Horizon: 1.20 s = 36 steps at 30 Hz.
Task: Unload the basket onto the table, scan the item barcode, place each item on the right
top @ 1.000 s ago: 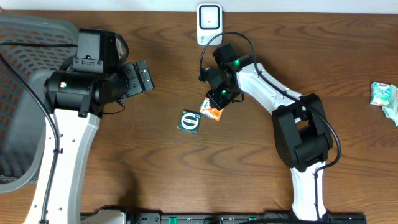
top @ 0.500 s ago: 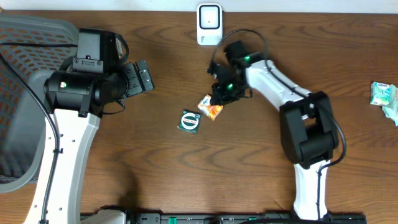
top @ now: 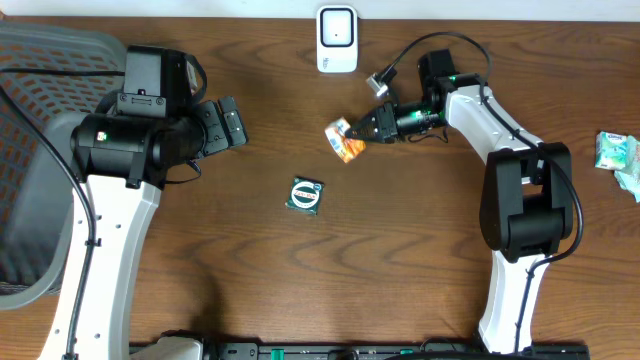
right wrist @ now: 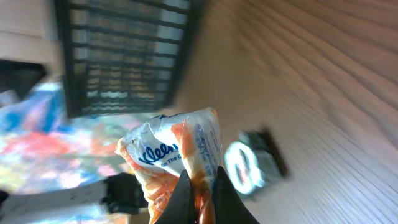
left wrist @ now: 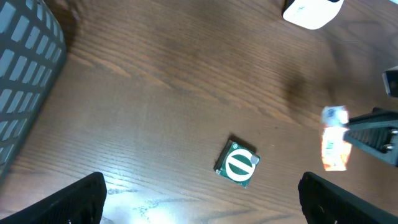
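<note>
A brown wooden table (left wrist: pixel 155 81) fills the frame. A grey mesh basket (left wrist: pixel 25 81) sits at the left edge and a white device (left wrist: pixel 311 11) at the top right. Below centre lies a green square packet (left wrist: pixel 237 164). At right, the right gripper (left wrist: pixel 356 133) pinches an orange and white packet (left wrist: pixel 334 142). The left gripper (left wrist: pixel 205 205) shows its dark fingertips (left wrist: pixel 74 202) spread wide in the bottom corners.

Two robot arms are working over one wooden tabletop (top: pixel 300 290): the left arm (top: pixel 110 220) and the right arm (top: pixel 510 215). Each is carrying one pincer, making two: the left pincer (top: pixel 233 125) and the right pincer (top: pixel 365 128). One orange-and-white tissue packet (top: pixel 342 141) is showing, along with one green square packet (top: pixel 304 195), one white scanner (top: pixel 337 40) and one grey mesh basket (top: pixel 25 110). Teal-and-white packets (top: pixel 617 148) are peeking in at the right edge, one or perhaps two
</note>
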Available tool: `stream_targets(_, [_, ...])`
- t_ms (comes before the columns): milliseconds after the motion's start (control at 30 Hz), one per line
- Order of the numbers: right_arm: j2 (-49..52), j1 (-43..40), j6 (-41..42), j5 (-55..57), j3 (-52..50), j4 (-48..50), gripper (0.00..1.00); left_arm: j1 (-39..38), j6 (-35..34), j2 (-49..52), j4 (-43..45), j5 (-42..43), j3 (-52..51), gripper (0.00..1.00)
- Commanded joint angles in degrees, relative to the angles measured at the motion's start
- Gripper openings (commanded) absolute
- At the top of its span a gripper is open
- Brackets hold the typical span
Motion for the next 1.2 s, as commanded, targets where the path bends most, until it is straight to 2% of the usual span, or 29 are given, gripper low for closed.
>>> stream_targets(0, [0.00,-0.48,-1.16,-15.30,-0.20,3.54,0.01,0.24,0.33,0.02,-0.13,-0.35,0.70,0.98])
stream_targets(167, [0.00,-0.46,3.76,-15.85,-0.20,7.78,0.01,0.24,0.33,0.02,-0.13,-0.35,0.70,0.98])
stream_targets(667, [0.00,-0.31,3.98,-15.93,-0.20,7.56,0.01,0.24,0.33,0.02,-0.13,-0.35,0.70,0.98])
stream_targets(900, [0.00,-0.35,12.39,-15.91,-0.20,7.63,0.01,0.24,0.33,0.02,-0.13,-0.35,0.70,0.98])
stream_targets(1167, [0.00,-0.20,14.49,-15.89,-0.20,8.31,0.01,0.24,0.33,0.02,-0.13,-0.35,0.70,0.98])
